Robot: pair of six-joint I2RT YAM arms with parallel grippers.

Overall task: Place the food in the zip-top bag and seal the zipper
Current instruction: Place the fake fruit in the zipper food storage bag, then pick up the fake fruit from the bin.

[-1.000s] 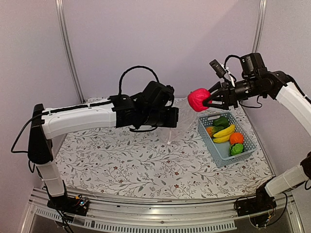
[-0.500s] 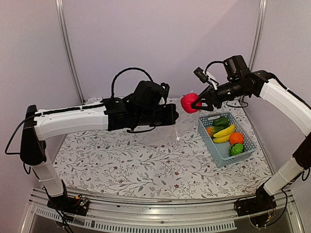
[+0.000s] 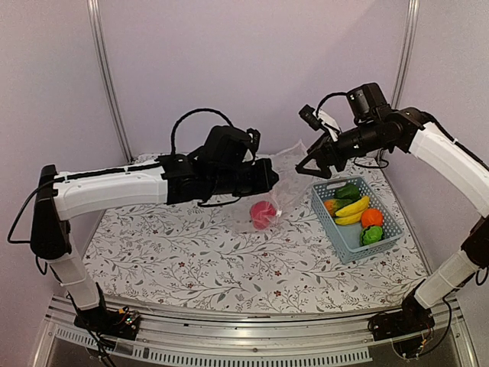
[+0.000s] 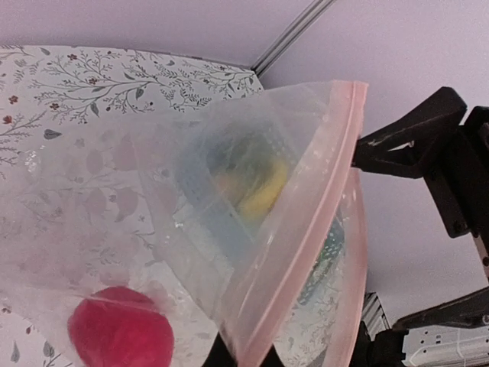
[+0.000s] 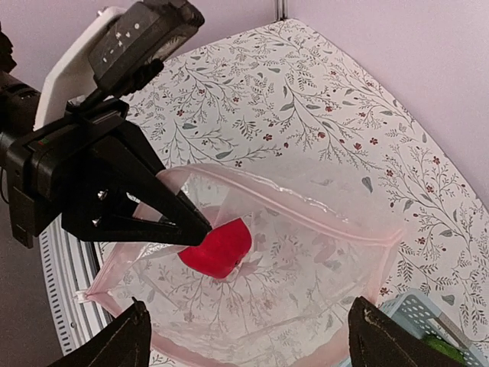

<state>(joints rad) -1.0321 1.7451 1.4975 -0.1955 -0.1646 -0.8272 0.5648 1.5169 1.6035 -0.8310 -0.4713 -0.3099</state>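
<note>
Floral-printed cloth covers the table (image 3: pixel 168 260), which both arms reach across from the near edge. The left arm stretches across the middle. The left gripper (image 3: pixel 267 177) is pinched tight on one lip of the zip-top bag (image 5: pixel 321 252), holding the mouth up off the cloth. The rest of the clear, crinkled plastic sags down toward the table. The right wrist view shows the black fingertips (image 5: pixel 195 225) clamped together on the film at the mouth edge.

The right arm comes in from the far right. The right gripper (image 3: pixel 309 168) hangs just above the bag's raised mouth with its jaws spread wide and nothing between them.

The bag's mouth gapes. The zipper (image 4: pixel 336 138), a pale pink strip, runs along both lips, which stand apart and unsealed.

To the right of the bag a light blue slatted basket (image 3: pixel 345 238) sits on the cloth, close by but not touching it as far as the overhead view shows.

One piece of the food, the red-pink fruit (image 3: pixel 263 214), lies inside the bag at its low end, seen through the plastic in all three views.

The other pieces are in the basket. A yellow banana (image 3: pixel 353 208) lies across the middle and an orange (image 3: pixel 372 218) sits beside it. One green pepper (image 3: pixel 348 191) is at the far end and another green piece (image 3: pixel 371 235) at the near end. An orange-green carrot-like piece (image 3: pixel 332 205) is tucked against the left wall.
</note>
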